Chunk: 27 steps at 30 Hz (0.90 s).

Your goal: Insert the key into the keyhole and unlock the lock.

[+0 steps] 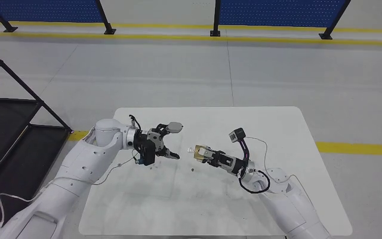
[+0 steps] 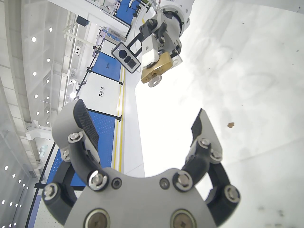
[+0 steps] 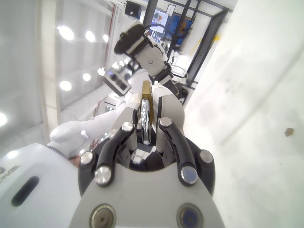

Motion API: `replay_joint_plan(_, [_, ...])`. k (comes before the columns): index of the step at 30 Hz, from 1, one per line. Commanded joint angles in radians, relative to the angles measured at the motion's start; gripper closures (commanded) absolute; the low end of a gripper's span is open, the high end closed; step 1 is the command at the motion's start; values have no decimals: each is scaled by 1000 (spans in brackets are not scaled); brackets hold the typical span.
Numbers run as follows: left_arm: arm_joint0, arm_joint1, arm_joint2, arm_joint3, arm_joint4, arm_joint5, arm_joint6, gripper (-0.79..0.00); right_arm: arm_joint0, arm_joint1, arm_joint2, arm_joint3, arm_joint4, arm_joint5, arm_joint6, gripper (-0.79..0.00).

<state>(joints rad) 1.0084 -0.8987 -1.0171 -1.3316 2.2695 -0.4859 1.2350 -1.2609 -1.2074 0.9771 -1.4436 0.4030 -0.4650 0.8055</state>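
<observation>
We hold the padlock [image 2: 156, 68] clamped in our right fingers [image 3: 168, 105], key [image 2: 154, 81] seated; our left fingers [image 2: 83, 117], spread apart, may knock the key askew when closing.

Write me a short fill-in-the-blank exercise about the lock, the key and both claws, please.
1. The right claw is ____ on the lock.
2. The key sits in the ____.
3. The left claw is ____ and holds nothing.
Missing words: shut; lock; open.
</observation>
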Motion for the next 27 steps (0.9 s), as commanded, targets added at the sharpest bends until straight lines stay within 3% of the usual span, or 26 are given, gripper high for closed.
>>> replay_joint_plan(1, [0, 0, 0, 0, 0, 0, 0, -785, 0, 0, 0, 0, 0, 0, 0, 0])
replay_joint_plan(5, [1, 3, 12, -13, -47, -100, -1, -785, 0, 0, 0, 0, 0, 0, 0, 0])
replay_joint_plan(10, [-27, 27, 86, -40, -264, -347, -247, -785, 0, 0, 0, 0, 0, 0, 0, 0])
replay_joint_plan(13, [-46, 44, 129, -45, -519, -526, -427, -785, 0, 0, 0, 0, 0, 0, 0, 0])
replay_joint_plan(17, [-81, 72, 271, 37, -760, -526, -427, -785, 0, 0, 0, 0, 0, 0, 0, 0])
replay_joint_plan(19, [-106, 87, 380, 65, -888, -526, -427, -785, 0, 0, 0, 0, 0, 0, 0, 0])
replay_joint_plan(25, [-262, 133, 672, 70, -1274, -526, -523, -785, 0, 0, 0, 0, 0, 0, 0, 0])
replay_joint_plan(27, [-273, 135, 683, 71, -1294, -526, -528, -785, 0, 0, 0, 0, 0, 0, 0, 0])
